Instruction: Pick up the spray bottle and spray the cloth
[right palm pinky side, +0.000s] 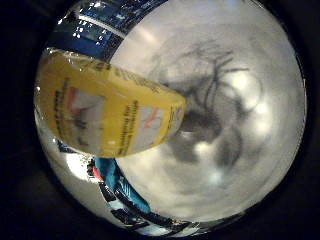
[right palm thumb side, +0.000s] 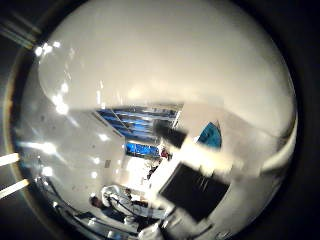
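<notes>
A yellow spray bottle (right palm pinky side: 105, 105) with a printed label fills much of the right little finger side palm view, close to the palm. It hangs above a white table (right palm pinky side: 250, 60), where the dark shadow (right palm pinky side: 205, 110) of the bottle and hand falls. My right hand (right palm thumb side: 190, 188) shows as black and white parts in the right thumb side palm view, and the teal thing under the bottle is the cloth on the table. The fingers seem curled round the bottle.
The right thumb side palm view looks out at the room: a pale ceiling (right palm thumb side: 150, 50) with bright lights (right palm thumb side: 55, 100) and blue window-like panels (right palm thumb side: 135, 120). Blue shelving (right palm pinky side: 105, 20) stands beyond the table's edge.
</notes>
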